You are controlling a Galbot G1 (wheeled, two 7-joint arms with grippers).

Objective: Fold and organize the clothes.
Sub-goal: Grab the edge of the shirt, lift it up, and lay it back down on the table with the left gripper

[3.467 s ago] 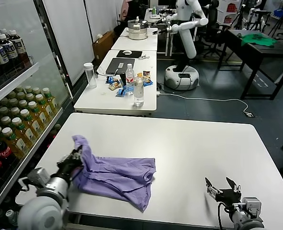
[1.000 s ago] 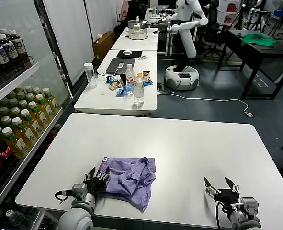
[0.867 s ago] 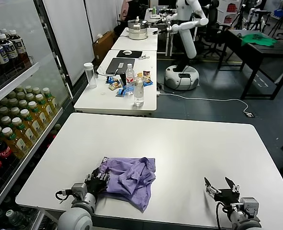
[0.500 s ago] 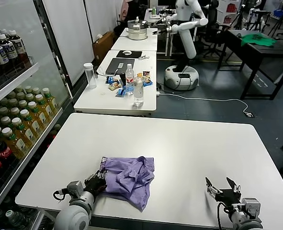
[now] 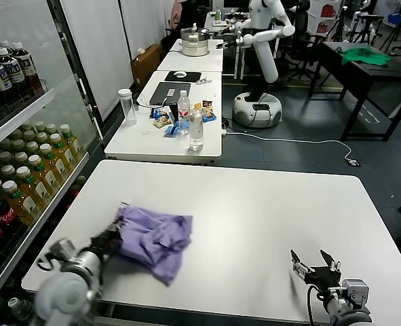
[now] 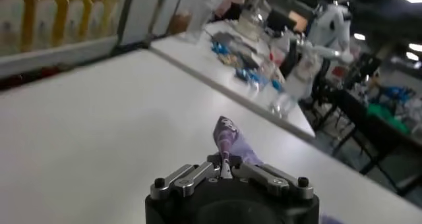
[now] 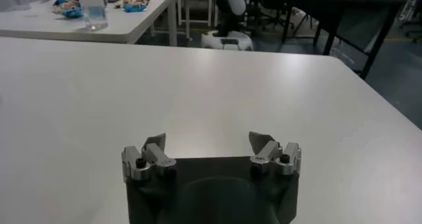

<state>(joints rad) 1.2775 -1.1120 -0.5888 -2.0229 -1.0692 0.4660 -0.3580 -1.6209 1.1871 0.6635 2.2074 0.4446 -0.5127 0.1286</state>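
Note:
The lavender T-shirt [image 5: 150,236] lies bunched on the white table [image 5: 254,217] at the front left. My left gripper [image 5: 111,236] is shut on the shirt's left edge, just above the table. In the left wrist view a strip of the purple fabric [image 6: 230,140] runs out from between the closed fingers of the left gripper [image 6: 226,168]. My right gripper [image 5: 315,265] is open and empty at the table's front right, far from the shirt. It also shows open in the right wrist view [image 7: 210,150] over bare table.
A glass-door cooler with bottled drinks [image 5: 24,176] stands close on the left. A second table [image 5: 166,129] behind holds water bottles [image 5: 196,128], snacks and a laptop. Another robot [image 5: 261,47] stands far back. A green cloth [image 5: 366,56] lies on a dark table.
My left gripper has pulled the shirt to the left across the table and the arm has swung left. The shirt is bunched tighter. The right gripper has not moved.

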